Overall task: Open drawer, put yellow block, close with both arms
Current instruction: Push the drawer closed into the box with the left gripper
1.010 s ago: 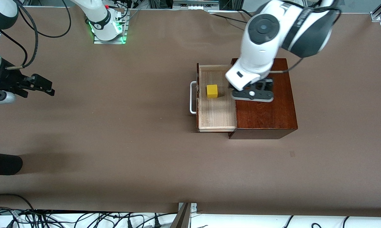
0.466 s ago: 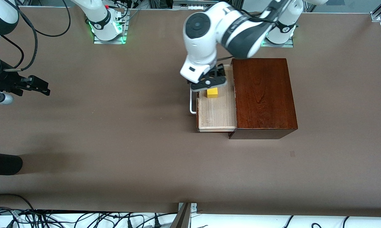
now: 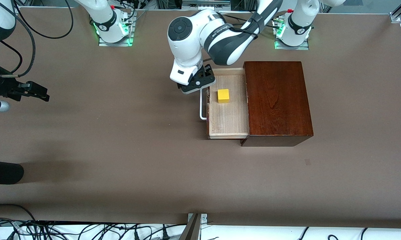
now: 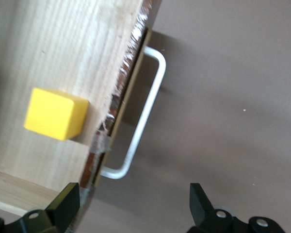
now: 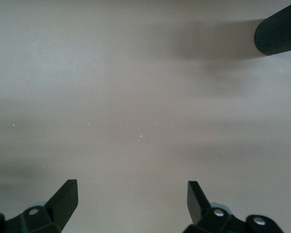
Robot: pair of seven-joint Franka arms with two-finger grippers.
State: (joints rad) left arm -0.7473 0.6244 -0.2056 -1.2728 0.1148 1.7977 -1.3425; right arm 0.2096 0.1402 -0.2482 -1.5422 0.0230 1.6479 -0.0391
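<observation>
The brown table is lying broad and bare around both claws. The glossy dark reddish wooden box is sitting beside the left claw, toward the left arm's end of the table. Its pale light-wood drawer is standing pulled out, with the white U-shaped bar handle on its dark front projecting over bare table.

The left claw is hovering over the drawer's front corner and the upper end of the handle, fingers spread wide and holding nothing. In the left wrist view the handle is lying between its fingertips, apart from both.

The right claw is waiting over bare table at the right arm's end, well apart from the box, also spread wide and empty.

The small bright yellow cube is resting inside the drawer, just beside the left claw, near the drawer's front wall.
</observation>
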